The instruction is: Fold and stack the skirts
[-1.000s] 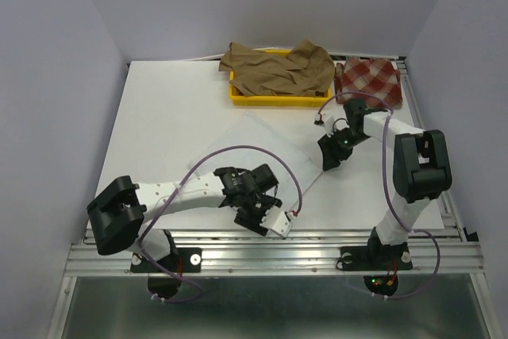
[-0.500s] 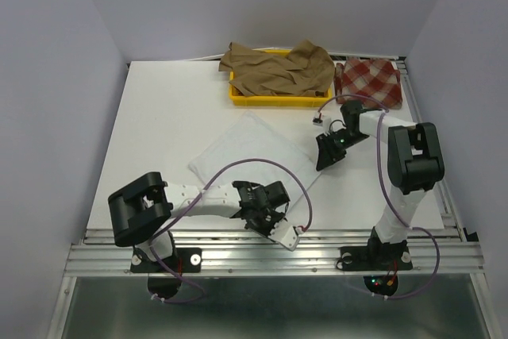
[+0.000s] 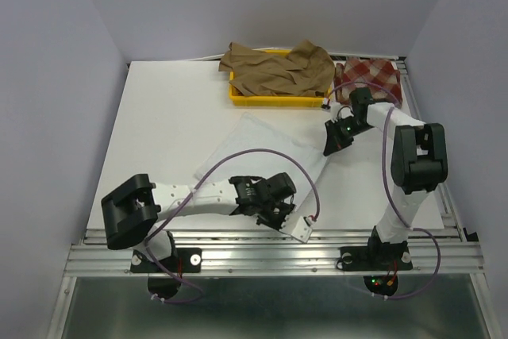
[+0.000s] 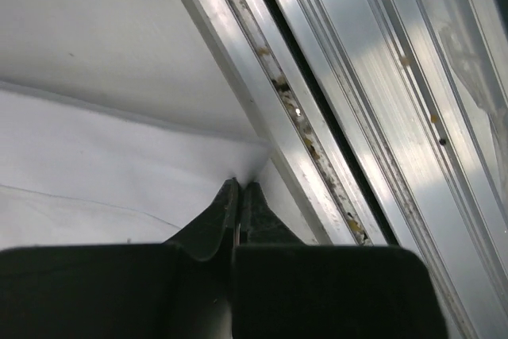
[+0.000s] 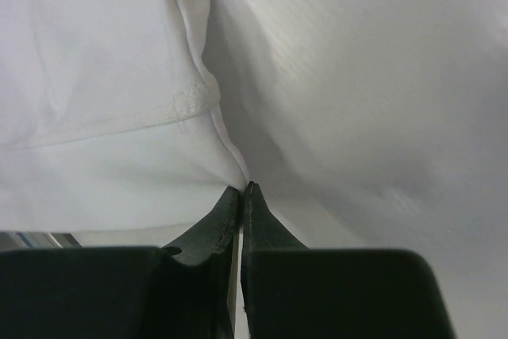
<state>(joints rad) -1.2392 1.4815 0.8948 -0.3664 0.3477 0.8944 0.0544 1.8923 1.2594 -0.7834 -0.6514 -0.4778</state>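
Note:
The white skirt (image 3: pixel 262 148) lies spread on the table's middle. My left gripper (image 3: pixel 274 213) is at the skirt's near corner by the table's front edge, shut on a pinch of white skirt (image 4: pixel 95 164) that rises to its tips (image 4: pixel 240 184). My right gripper (image 3: pixel 329 147) is at the skirt's far right edge, shut on the hemmed white skirt (image 5: pixel 103 77) at its tips (image 5: pixel 244 186). The tan-brown skirt (image 3: pixel 278 69) is heaped on the yellow tray. At the back right lies the red-and-beige checked skirt (image 3: pixel 367 79), folded.
The yellow tray (image 3: pixel 238 99) stands at the back centre under the tan skirt. An aluminium rail (image 3: pixel 278 256) runs along the table's front edge, right beside my left gripper in the rail's wrist view (image 4: pixel 357 117). Purple cables loop over both arms.
Both grippers have gone from open to shut on the white skirt. The left gripper slid right along the front edge; the right gripper moved toward the back right.

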